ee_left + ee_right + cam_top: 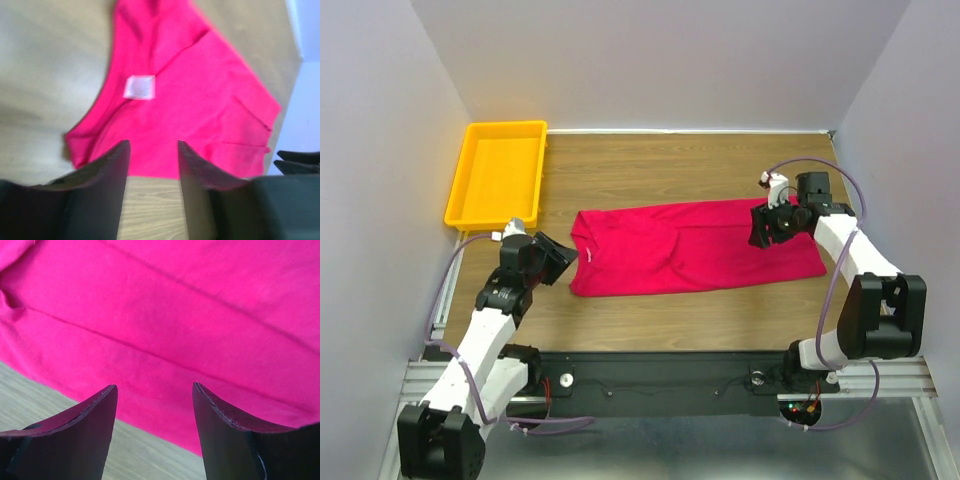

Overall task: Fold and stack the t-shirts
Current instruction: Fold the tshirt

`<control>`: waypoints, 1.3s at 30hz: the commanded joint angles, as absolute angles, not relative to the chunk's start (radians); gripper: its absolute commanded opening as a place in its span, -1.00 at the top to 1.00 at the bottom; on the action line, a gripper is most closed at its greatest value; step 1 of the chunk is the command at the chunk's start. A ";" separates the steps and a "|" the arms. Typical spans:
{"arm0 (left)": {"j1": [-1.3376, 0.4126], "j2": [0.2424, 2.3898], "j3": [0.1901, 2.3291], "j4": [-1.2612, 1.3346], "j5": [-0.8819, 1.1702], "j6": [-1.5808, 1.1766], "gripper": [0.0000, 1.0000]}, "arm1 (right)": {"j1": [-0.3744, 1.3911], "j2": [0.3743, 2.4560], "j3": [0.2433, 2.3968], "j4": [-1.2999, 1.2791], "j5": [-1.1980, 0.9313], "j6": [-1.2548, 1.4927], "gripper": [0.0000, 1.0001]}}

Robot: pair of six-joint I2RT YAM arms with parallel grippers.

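Note:
One crimson-red t-shirt (690, 245) lies on the wooden table, folded into a long band running left to right. Its white neck label (139, 87) shows in the left wrist view. My left gripper (565, 258) is open and empty at the shirt's left end, just short of its edge; in its own view (153, 145) the jaws frame the shirt's (200, 100) near edge. My right gripper (763, 228) is open and empty above the shirt's right part; in its own view (154, 389) the jaws hang over the fabric (165, 315) near its edge.
A yellow plastic tray (498, 172) stands at the back left of the table. White walls close in the table on the left, back and right. Bare wood (650, 165) lies behind the shirt and in front of it.

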State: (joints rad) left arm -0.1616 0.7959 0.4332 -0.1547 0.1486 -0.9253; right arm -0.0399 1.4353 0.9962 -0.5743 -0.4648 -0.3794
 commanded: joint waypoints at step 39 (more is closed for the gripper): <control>-0.155 1.100 0.623 0.204 0.120 -0.456 -0.26 | 0.347 2.408 2.290 -0.927 -0.871 -0.734 -0.43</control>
State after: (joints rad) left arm -0.1616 1.0836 0.6212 0.1516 0.1558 -0.4713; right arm 0.3420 2.4081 2.2425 -1.1202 -0.8402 -0.9272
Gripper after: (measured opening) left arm 0.628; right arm 0.717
